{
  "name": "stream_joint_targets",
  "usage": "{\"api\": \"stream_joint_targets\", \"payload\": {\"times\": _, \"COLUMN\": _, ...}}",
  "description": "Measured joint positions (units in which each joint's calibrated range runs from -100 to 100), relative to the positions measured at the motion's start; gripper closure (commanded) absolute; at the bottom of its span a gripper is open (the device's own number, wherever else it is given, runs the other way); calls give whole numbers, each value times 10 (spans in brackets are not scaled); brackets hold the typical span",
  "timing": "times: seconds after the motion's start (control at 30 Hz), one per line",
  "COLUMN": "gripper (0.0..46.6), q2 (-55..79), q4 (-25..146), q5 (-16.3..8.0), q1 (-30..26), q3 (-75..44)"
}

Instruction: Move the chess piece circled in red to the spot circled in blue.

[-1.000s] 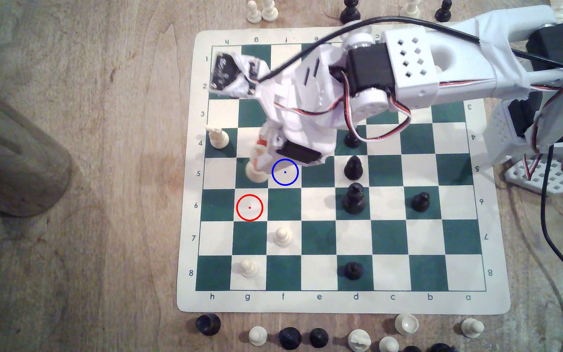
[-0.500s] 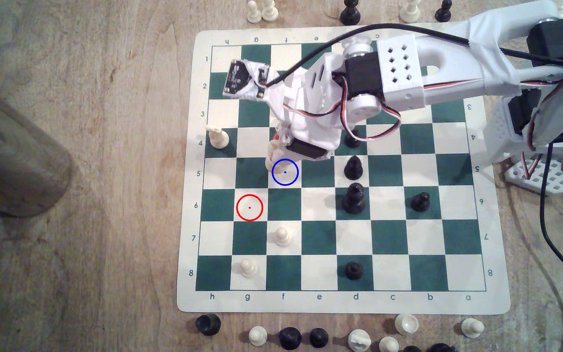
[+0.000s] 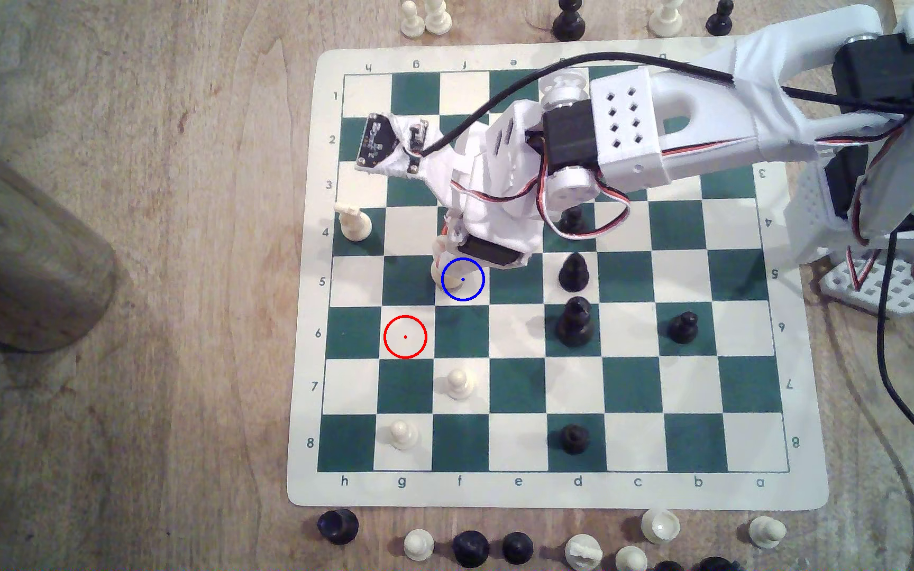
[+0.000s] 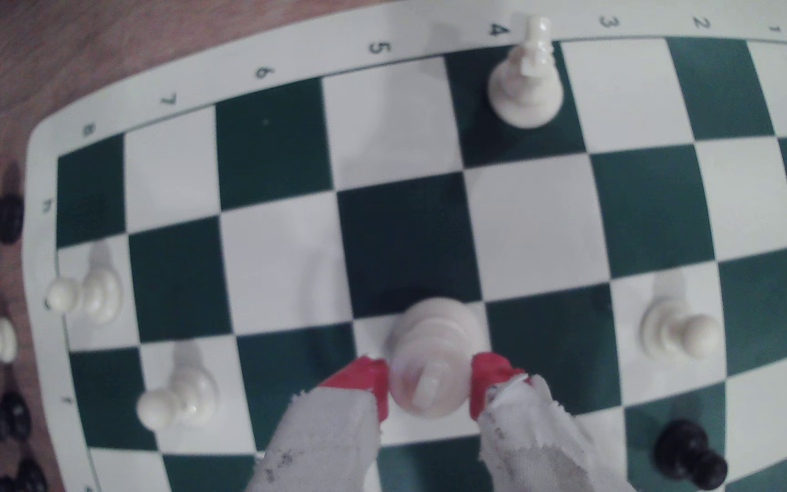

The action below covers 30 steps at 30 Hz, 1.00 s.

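Exterior view overhead, whole chessboard (image 3: 553, 488), wrist view close, facing down, same board

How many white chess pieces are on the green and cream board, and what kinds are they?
Short ball-headed white plastic pawns: 3
White plastic piece with a jagged sideways top: 1
Tall cream-white plastic piece with a rounded head, held by the red-tipped gripper: 1
Total showing on the board: 5
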Motion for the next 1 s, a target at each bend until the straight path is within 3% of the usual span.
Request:
{"api": "stream_joint_targets", "payload": {"times": 0.6, "gripper": 464, "q2": -4, "q4": 3, "q5": 7, "q1": -4, "q3": 25}}
{"api": "stream_joint_targets", "payload": {"times": 0.67, "gripper": 423, "q2": -4, "q4": 3, "q5": 7, "q1": -4, "q3": 25}}
{"api": "stream_joint_targets", "payload": {"times": 0.7, "gripper": 343, "q2": -4, "q4": 3, "q5": 7, "q1": -4, "q3": 25}}
{"api": "stream_joint_targets", "payload": {"times": 0.73, "gripper": 321, "q2": -4, "q4": 3, "q5": 7, "q1": -4, "q3": 25}}
{"api": "stream_joint_targets", "payload": {"times": 1.0, "gripper": 280, "q2": -4, "q4": 6, "q5": 3, "q1": -6, "q3": 26}}
